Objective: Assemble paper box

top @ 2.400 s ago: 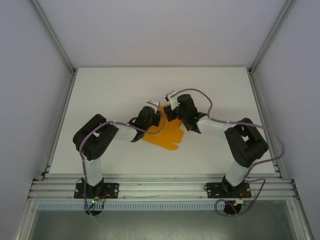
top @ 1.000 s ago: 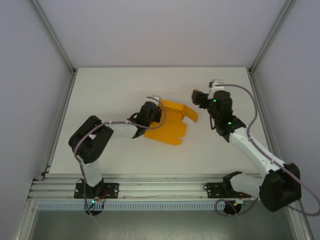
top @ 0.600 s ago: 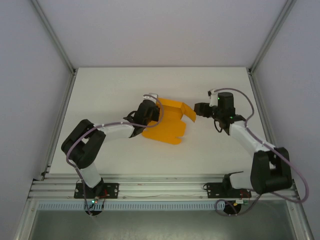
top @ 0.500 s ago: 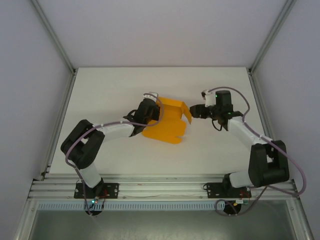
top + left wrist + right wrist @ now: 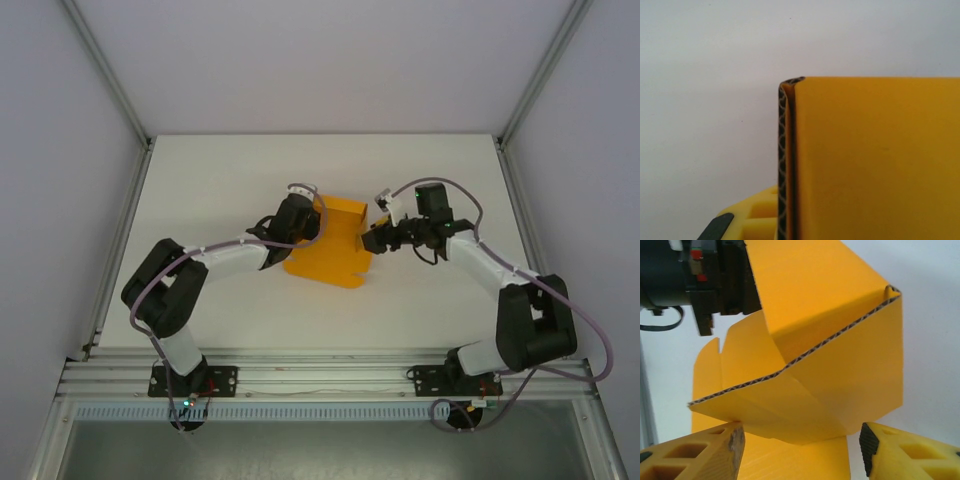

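Note:
The paper box (image 5: 335, 258) is an orange-yellow corrugated card lying partly folded at the table's middle, with its back and right flaps raised. My left gripper (image 5: 308, 213) is shut on the raised flap at the box's back left corner. In the left wrist view the card's fluted edge (image 5: 784, 165) runs straight up beside one yellow finger (image 5: 747, 216). My right gripper (image 5: 370, 241) is at the box's right side, open. In the right wrist view its fingers (image 5: 695, 455) straddle the bent right flap (image 5: 840, 385), and the left finger touches the flap's lower edge.
The white table (image 5: 220, 180) is bare around the box. Metal frame posts (image 5: 120, 215) run along its left and right edges, and a rail crosses the near edge by the arm bases. My left gripper's black body (image 5: 715, 280) shows behind the box in the right wrist view.
My right arm has moved off a little rightwards and come back to the box's right flap, which now stands more upright. The left gripper keeps its hold and has risen a little.

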Robot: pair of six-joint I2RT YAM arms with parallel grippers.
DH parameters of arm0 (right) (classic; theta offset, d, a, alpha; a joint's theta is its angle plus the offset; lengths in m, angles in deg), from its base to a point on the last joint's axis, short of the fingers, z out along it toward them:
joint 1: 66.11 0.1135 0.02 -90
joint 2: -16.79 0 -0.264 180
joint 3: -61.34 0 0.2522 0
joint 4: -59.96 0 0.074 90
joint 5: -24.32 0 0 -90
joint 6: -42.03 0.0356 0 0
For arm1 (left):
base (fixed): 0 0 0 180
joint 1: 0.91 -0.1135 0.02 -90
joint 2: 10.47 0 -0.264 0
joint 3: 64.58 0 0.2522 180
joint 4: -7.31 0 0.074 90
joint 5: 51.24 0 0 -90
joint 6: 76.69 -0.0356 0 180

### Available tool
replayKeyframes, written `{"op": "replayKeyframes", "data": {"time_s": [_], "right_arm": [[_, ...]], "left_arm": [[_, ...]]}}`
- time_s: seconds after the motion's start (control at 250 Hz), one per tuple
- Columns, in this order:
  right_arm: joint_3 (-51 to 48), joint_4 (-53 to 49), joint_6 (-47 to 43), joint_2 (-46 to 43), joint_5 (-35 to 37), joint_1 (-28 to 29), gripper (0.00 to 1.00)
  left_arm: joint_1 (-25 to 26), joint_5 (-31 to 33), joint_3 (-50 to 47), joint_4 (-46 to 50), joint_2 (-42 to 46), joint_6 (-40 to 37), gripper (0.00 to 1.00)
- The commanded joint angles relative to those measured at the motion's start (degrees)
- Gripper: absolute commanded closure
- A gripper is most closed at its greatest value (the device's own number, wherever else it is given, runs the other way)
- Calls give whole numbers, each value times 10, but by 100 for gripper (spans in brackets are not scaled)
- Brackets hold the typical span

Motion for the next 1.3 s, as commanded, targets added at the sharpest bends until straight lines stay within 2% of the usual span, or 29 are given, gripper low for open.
{"op": "replayKeyframes", "data": {"time_s": [0.0,0.084,0.252,0.344,0.452,0.572,0.648,0.711,0.779,0.819,0.883,0.967,1.127,1.179,1.295], "right_arm": [[10,61,28,9,106,15,35],[-2,120,57,15,160,18,34],[-11,231,99,35,170,28,35],[1,252,104,52,204,50,46],[13,261,92,69,264,78,64],[16,281,90,82,311,97,77],[15,302,96,91,316,99,80],[13,321,104,96,322,100,92],[14,334,121,97,345,102,96],[15,341,139,96,387,108,100],[22,337,176,96,493,123,100],[37,310,233,100,665,144,100],[126,114,331,150,917,165,100],[139,87,341,162,953,168,100],[140,85,336,163,942,168,100]], "left_arm": [[-3,-20,15,4,25,4,100],[-3,-36,10,-5,30,-1,100],[-2,-61,9,-13,32,-16,100],[1,-59,13,-8,32,-16,100],[4,-58,17,-6,32,-18,100],[6,-64,20,-6,31,-27,100],[7,-66,24,-8,29,-28,100],[7,-68,26,-7,28,-28,100],[8,-66,29,-2,27,-25,100],[8,-61,32,1,27,-21,100],[8,-51,34,8,29,-13,100],[9,-36,37,13,29,-2,100],[9,-25,48,26,20,17,100],[9,-25,50,30,17,18,100],[9,-29,56,36,13,21,100]]}}
